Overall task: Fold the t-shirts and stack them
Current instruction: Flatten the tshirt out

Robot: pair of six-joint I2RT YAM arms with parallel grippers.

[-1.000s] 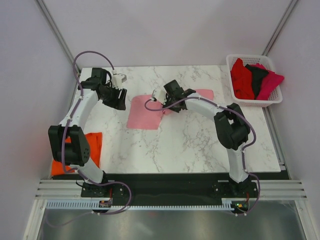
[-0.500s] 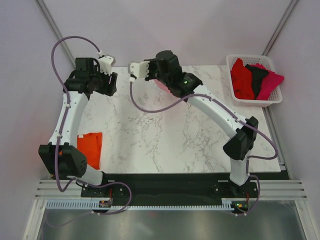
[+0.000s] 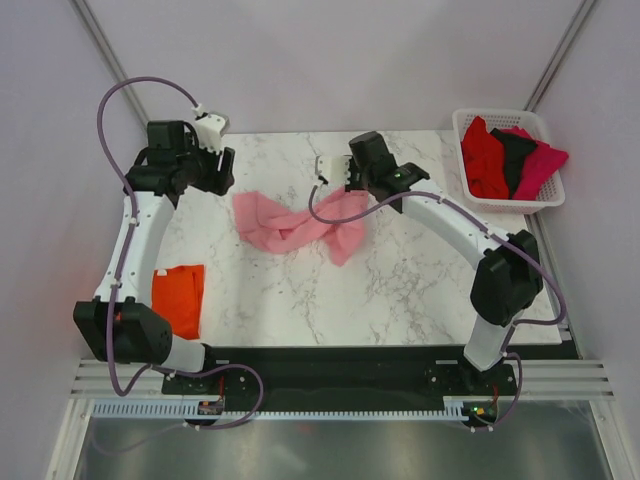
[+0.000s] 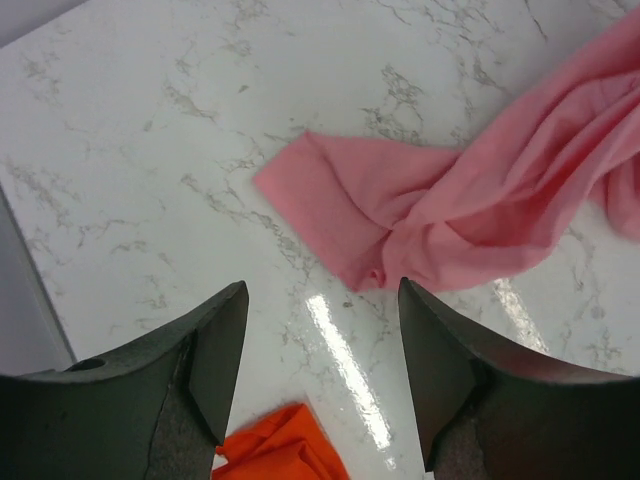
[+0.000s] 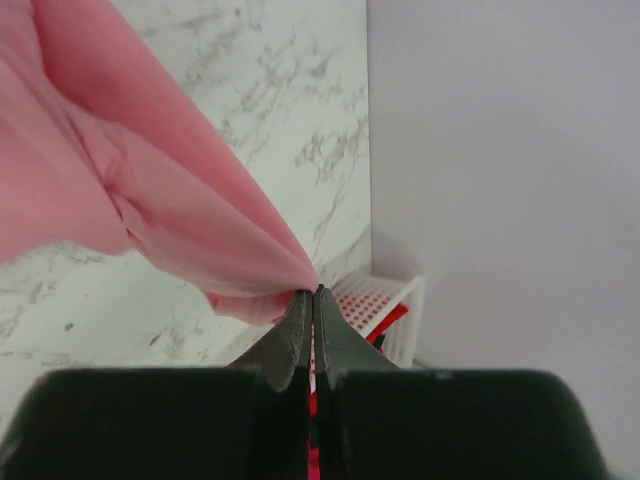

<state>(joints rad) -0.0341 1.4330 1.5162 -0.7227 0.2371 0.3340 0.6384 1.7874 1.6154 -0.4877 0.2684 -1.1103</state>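
The light pink t-shirt lies crumpled and twisted across the far middle of the marble table. My right gripper is shut on its right end; in the right wrist view the jaws pinch a fold of the pink cloth. My left gripper is open and empty, raised over the far left of the table. In the left wrist view the gripper looks down on the pink shirt's left end. The bright orange t-shirt lies folded at the near left, also in the left wrist view.
A white basket at the far right corner holds the red, black and magenta t-shirts. The basket also shows in the right wrist view. Grey walls close in the table's far and side edges.
My right arm alone lifted the pink shirt off the table. The shirt has since come down crumpled, with the right gripper still holding it, lower and further right.
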